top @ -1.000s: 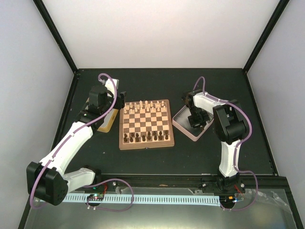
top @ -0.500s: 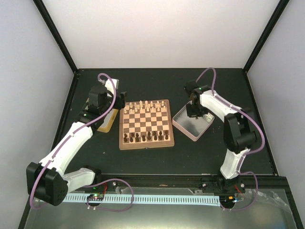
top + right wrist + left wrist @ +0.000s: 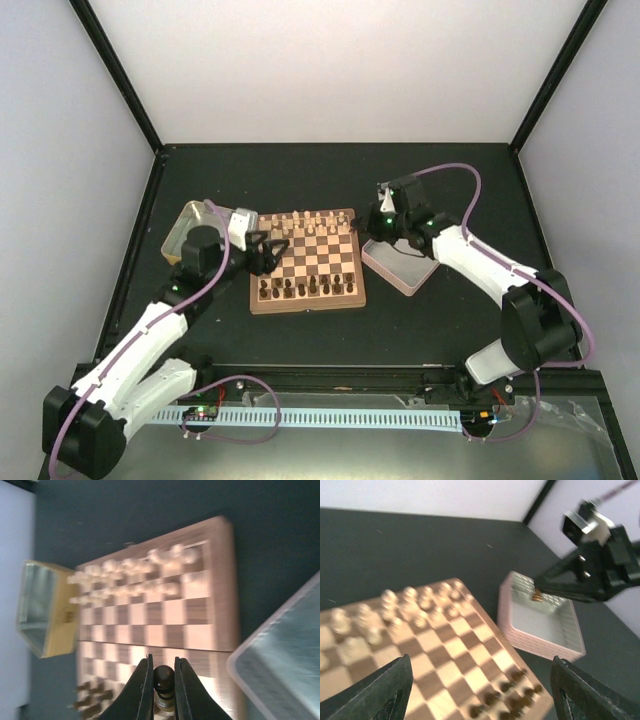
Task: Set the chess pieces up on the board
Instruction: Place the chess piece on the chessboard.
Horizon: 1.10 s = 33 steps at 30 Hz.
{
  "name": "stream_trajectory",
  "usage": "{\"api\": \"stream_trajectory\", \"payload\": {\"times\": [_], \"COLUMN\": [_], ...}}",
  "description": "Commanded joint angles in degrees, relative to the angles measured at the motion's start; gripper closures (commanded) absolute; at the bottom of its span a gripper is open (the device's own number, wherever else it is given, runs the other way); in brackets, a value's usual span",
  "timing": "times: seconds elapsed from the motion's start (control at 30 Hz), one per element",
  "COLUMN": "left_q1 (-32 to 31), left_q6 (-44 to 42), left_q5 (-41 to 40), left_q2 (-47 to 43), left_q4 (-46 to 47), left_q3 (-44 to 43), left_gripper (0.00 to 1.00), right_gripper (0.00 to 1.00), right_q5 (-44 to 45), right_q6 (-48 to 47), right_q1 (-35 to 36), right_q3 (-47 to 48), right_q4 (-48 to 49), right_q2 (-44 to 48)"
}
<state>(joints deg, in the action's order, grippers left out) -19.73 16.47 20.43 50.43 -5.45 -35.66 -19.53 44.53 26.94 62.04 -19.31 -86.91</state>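
**Top external view.** Step in hand: one chessman is being carried to the board. The right claw hangs just off the board's far right corner, at the near corner of the silver tin. Its load is too small to make out here. The left claw reaches over the board's left rim, with the gold tin behind it on the bench. The dark pieces stand on the base side of both claws, and the cream pieces on the far side.

**Left wrist view.** The left claw is spread wide and holds nothing. The board lies directly beneath it.

**Right wrist view.** The right claw is pinched narrow on one dark piece, held between its fingers. The board lies beneath and ahead of the tips, and the dark ranks are off to the claw's lower left.

**Next move, as judged.** Bring the piece to the open left claw over the board and hand it over. Then part the right claw's fingers once the left claw has hold of it.
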Motion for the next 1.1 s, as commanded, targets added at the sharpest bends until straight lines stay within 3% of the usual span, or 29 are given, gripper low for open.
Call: {"api": "stream_trajectory", "payload": {"times": [0.0,0.1,0.23,0.5,0.63,0.9,1.0,1.07], "left_q1": [-4.4,-7.24,-8.97,-9.38,-9.4,-9.45,-9.45,-9.45], "left_q6": [7.44,10.16,12.29,12.87,12.64,10.97,7.77,4.01], "left_q5": [7.1,8.43,9.07,12.9,13.67,14.4,14.31,14.79], "left_q2": [-4.33,-4.05,-2.01,2.58,3.72,3.36,2.39,1.04], "left_q4": [12.36,16.22,14.78,13.68,13.19,12.92,11.93,10.08], "left_q3": [7.25,9.63,7.55,4.25,3.34,3.49,3.59,3.09], "left_gripper": [0.22,0.21,0.21,0.33,0.47,0.85,0.98,0.98], "right_gripper": [0.96,0.95,0.95,0.95,0.95,0.95,0.9,0.82], "right_q5": [-9.29,-11.01,-11.94,-15.25,-15.32,-16.19,-16.48,-17.46], "right_q6": [13.28,17.28,17.7,17.17,15.9,14.11,10.78,6.3], "right_q1": [3.43,6.38,10.92,16.13,17.42,17.46,17.51,17.41], "right_q3": [-6.1,-9.16,-9.55,-7.62,-7.43,-7.56,-6.31,-4.57], "right_q4": [20.0,26.48,27.9,26.24,24.85,23.75,21.65,17.5], "right_q2": [3.59,5.0,6.92,6.34,6.8,6.48,6.38,6.4]}}
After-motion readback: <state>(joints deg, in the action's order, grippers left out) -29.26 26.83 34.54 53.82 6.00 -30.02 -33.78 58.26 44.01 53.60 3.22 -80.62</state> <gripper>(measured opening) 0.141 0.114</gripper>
